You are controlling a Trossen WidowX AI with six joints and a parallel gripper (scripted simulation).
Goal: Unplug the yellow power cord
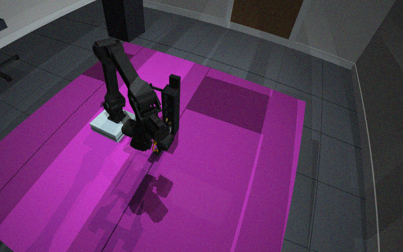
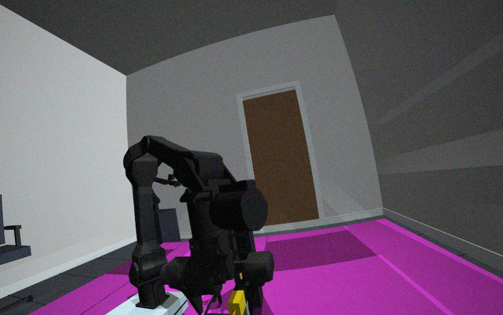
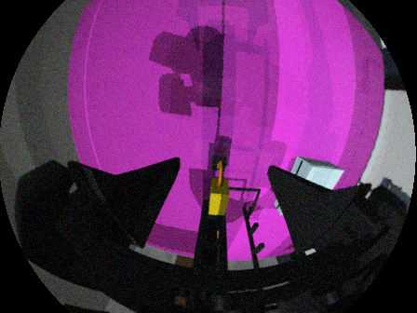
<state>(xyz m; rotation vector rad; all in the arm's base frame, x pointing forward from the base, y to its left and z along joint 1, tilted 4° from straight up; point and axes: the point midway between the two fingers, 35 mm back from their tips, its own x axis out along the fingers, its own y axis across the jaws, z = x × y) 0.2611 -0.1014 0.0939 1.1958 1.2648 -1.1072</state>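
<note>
Plug: I see the yellow plug [image 3: 216, 203] in the lower middle of the wrist view, in the gap between my two fingers, touching neither of them. In the exterior view it sits at the bottom edge [image 2: 236, 302], a little left of middle.
Cord: a short yellow-orange cord [image 3: 219, 170] goes up from the plug in the wrist view. In the top view I see only a small curl of it [image 1: 154, 147] under the wrist, left of the frame middle.
Gripper: my gripper [image 3: 225, 167] is spread wide and holds nothing. One dark finger [image 3: 145, 197] stands to the left of the plug and the other to the right, each well apart from it.
Power strip: the long dark strip [image 1: 171, 104] stands upright beside my wrist in the top view, upper middle-left. I cannot tell if the plug's prongs touch it.
Arm: the arm bends down from its pale base [image 1: 108, 126], on the left in the top view.
Floor: a magenta mat [image 1: 223, 178] lies under everything, with dark arm shadows on it.
</note>
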